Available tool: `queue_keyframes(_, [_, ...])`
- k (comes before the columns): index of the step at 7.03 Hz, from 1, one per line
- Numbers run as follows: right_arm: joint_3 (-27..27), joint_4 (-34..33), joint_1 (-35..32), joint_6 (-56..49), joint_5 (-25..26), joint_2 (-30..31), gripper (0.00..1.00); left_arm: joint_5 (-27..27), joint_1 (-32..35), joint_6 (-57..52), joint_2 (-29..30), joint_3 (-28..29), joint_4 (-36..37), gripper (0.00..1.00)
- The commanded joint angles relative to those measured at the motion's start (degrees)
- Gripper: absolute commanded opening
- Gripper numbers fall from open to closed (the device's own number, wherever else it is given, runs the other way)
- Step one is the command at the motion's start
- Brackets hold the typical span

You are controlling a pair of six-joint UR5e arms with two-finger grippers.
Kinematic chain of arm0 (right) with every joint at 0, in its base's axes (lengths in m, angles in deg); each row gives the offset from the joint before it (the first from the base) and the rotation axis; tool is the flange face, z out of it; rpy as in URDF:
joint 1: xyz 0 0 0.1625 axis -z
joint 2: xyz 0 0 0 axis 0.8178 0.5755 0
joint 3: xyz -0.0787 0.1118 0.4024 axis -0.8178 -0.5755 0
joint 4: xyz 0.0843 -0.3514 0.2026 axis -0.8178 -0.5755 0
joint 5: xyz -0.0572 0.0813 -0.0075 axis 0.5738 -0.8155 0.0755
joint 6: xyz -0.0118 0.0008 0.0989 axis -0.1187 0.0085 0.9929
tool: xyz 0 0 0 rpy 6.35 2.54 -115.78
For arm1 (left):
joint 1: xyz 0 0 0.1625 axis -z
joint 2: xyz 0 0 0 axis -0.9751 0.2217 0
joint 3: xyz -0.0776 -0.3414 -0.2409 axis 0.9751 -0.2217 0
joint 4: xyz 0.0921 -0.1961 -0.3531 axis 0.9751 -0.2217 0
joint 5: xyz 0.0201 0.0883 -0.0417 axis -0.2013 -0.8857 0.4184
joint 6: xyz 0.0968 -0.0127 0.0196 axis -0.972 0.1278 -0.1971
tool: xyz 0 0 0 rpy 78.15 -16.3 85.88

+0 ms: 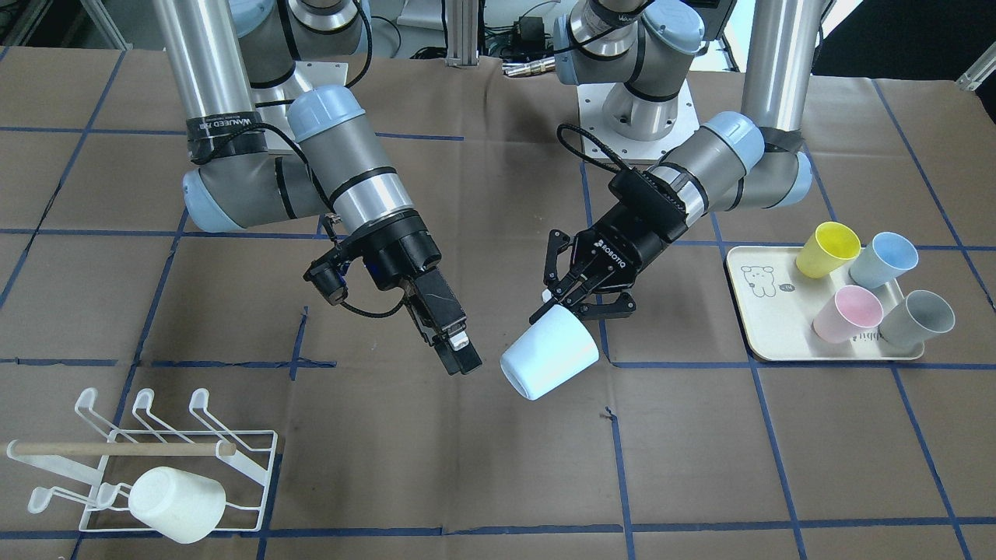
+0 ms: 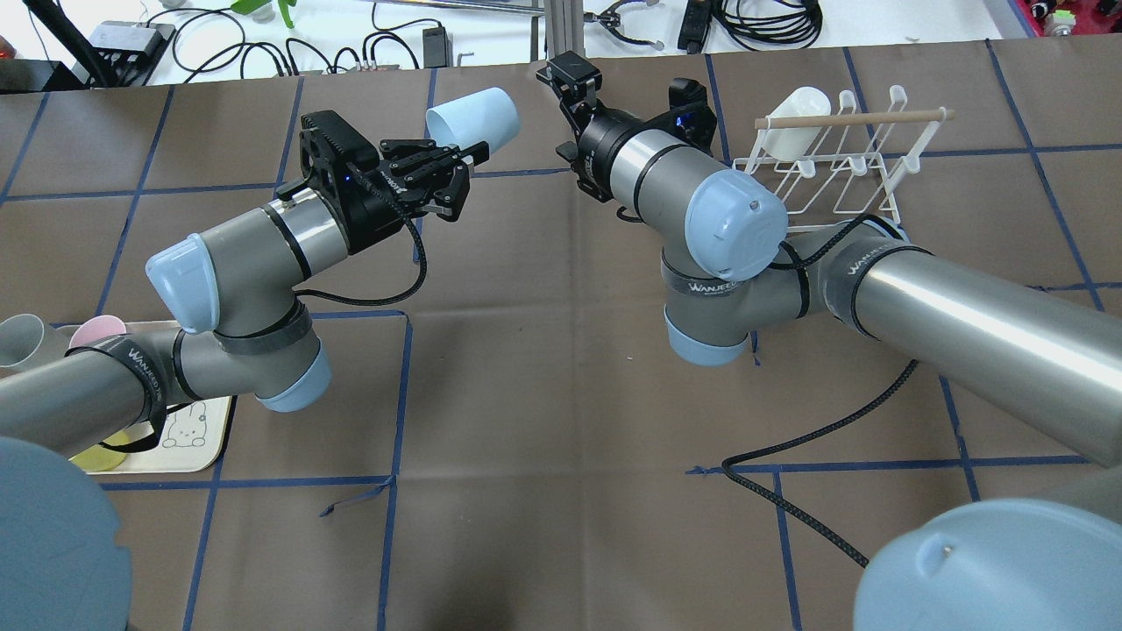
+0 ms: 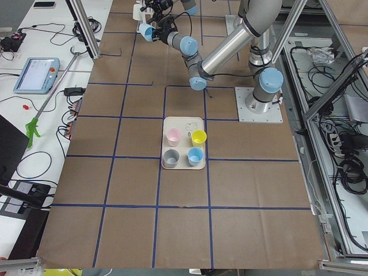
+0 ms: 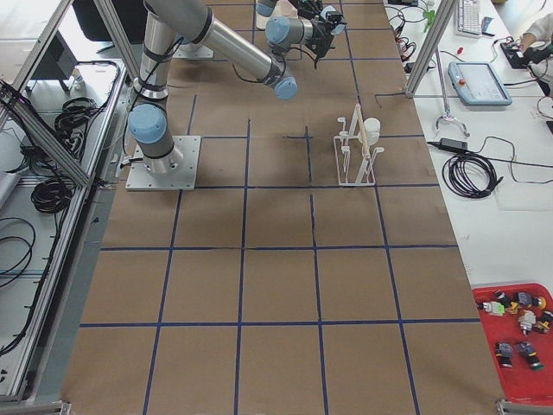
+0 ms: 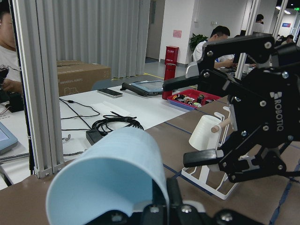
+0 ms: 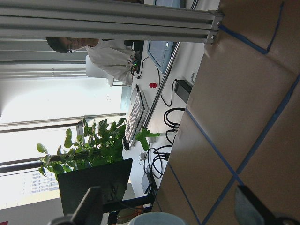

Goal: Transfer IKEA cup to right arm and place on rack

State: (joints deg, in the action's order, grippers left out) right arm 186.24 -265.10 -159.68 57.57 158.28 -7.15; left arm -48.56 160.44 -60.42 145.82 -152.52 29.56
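Note:
My left gripper (image 1: 559, 302) is shut on one end of a pale blue cup (image 1: 548, 351) and holds it tilted above the table's middle. The cup also shows in the overhead view (image 2: 472, 118) and the left wrist view (image 5: 110, 176). My right gripper (image 1: 459, 351) is open and empty. It hangs just beside the cup without touching it, its jaws wide apart in the left wrist view (image 5: 176, 122). The cup's base (image 6: 157, 219) shows low between its fingers. The white wire rack (image 1: 253, 467) with a wooden dowel carries a white cup (image 1: 177, 504).
A cream tray (image 1: 759, 311) on my left side holds yellow (image 1: 826, 249), blue (image 1: 883, 260), pink (image 1: 848, 313) and grey (image 1: 918, 319) cups. The brown table cover has blue tape lines. A black cable (image 2: 789, 499) trails from the right arm across the table.

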Motion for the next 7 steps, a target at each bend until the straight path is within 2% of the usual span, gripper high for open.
queue_keyframes(1, [-0.6, 0.1, -0.9, 0.6, 0.0, -0.7, 1.0, 0.0, 0.2, 0.7, 0.0, 0.0, 0.6, 0.0])
queue_keyframes(7, [-4.2, 0.4, -3.0, 3.9, 0.2, -2.5, 1.0, -0.2, 0.3, 1.3, -0.5, -0.1, 0.6, 0.01])
